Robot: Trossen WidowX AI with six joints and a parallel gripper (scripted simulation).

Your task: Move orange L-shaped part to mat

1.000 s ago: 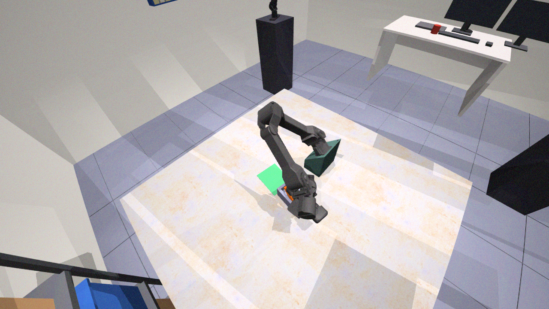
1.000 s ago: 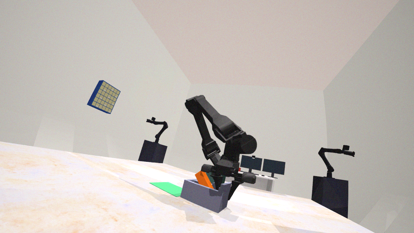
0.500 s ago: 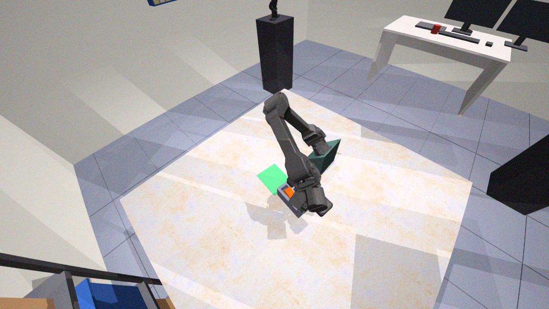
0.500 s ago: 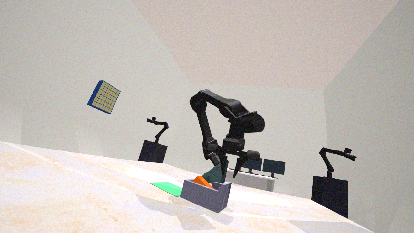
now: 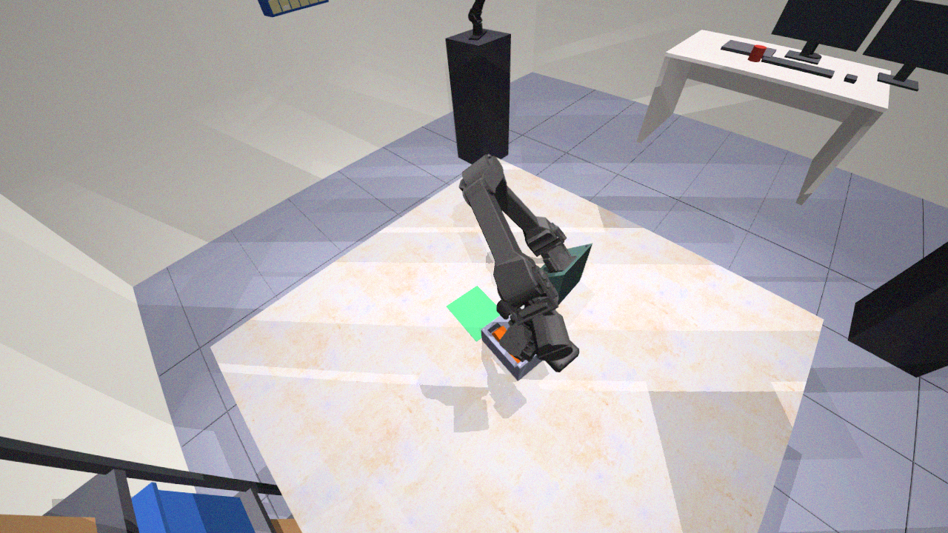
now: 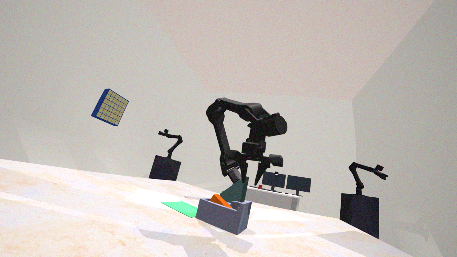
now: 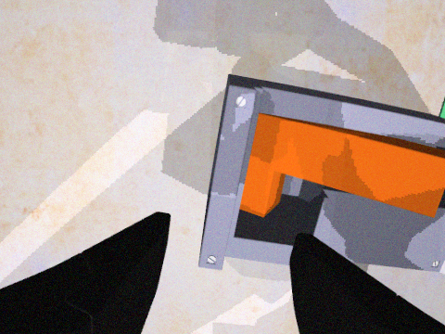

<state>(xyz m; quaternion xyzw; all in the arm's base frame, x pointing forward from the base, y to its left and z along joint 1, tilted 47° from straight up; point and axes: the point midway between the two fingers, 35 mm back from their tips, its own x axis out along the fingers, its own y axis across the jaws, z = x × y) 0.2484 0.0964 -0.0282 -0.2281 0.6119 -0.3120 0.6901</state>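
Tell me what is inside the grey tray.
Inside the grey tray, the orange L-shaped part leans with one end raised above the rim. Its underside, and the pocket floor directly beneath, cannot be seen.

- three arms [image 5: 493, 225] [image 6: 219, 134]
- two fingers [image 6: 243, 171]
- one orange part [image 5: 499, 333] [image 6: 219, 200] [image 7: 352, 162]
- one tray [image 5: 501, 356] [image 6: 220, 220] [image 7: 215, 223]
- three visible screws [image 7: 240, 101]
- one mat [image 5: 472, 310] [image 6: 182, 207] [image 7: 443, 109]
- one counter [image 5: 563, 431] [image 6: 95, 217] [image 7: 69, 93]
- one wedge [image 5: 573, 275] [image 6: 237, 191]
- two pedestals [image 5: 480, 99] [image 6: 164, 168]
- one desk [image 5: 782, 74] [image 6: 271, 199]
- two monitors [image 5: 828, 23] [image 6: 298, 184]
- one cup [image 5: 757, 52] [image 6: 260, 186]
- one wall panel [image 5: 295, 6] [image 6: 112, 108]

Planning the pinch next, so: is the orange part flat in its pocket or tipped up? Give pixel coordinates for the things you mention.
Tipped up: the orange part's [image 5: 499, 333] [image 6: 218, 200] [image 7: 352, 158] end nearer the green mat [image 5: 474, 310] [image 6: 182, 207] stands above the tray's [image 5: 501, 355] [image 6: 220, 220] [image 7: 217, 186] rim.
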